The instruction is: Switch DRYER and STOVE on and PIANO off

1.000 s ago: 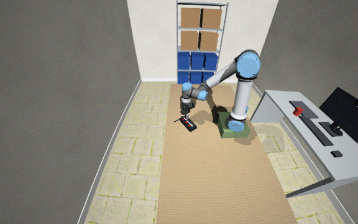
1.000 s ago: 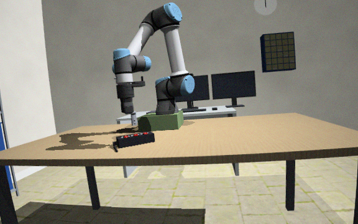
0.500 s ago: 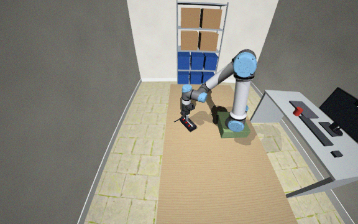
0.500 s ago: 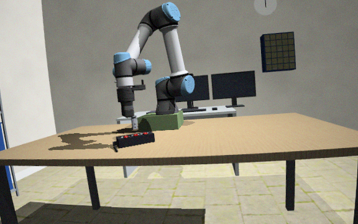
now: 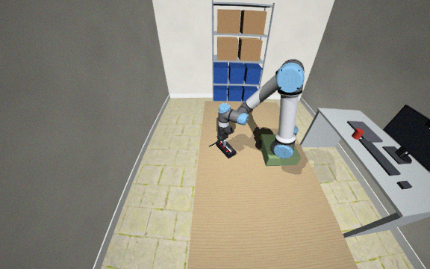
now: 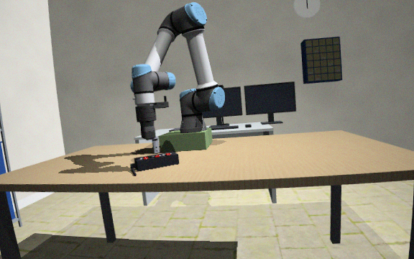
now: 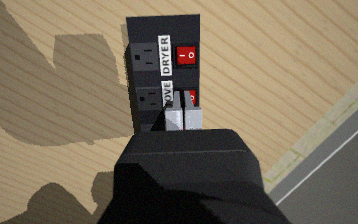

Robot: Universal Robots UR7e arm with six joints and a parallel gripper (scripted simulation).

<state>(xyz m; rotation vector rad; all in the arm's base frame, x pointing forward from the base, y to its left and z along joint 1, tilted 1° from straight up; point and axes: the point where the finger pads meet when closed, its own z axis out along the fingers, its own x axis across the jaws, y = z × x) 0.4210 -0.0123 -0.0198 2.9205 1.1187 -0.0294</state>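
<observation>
Directly below the wrist, your claw [image 7: 183, 107] has its two grey fingers pressed together with nothing between them, forming a single blunt probe that points straight down. In the wrist view the paired tips overlap the red rocker of the STOVE switch [image 7: 192, 96], hiding most of it; whether they already touch it cannot be told from any view. Outward from the tips, the power strip [image 7: 162, 70] runs lengthwise away from the claw toward the top of that view: the STOVE label [image 7: 167, 93] sits just left of the fingers, the DRYER label [image 7: 164, 55] and the DRYER switch [image 7: 186, 55] lie beyond them and uncovered, and the PIANO position is hidden under the claw body. Each rocker therefore tips across the strip's short axis, so the coming press appears to depend on which side of the rocker your tips land on, a small sideways offset rather than any travel along the strip. In the exterior view the strip [image 6: 157, 161] lies flat and face up on the tabletop [image 6: 282, 158], near its left end, beside the green arm base [image 6: 203, 141].
</observation>
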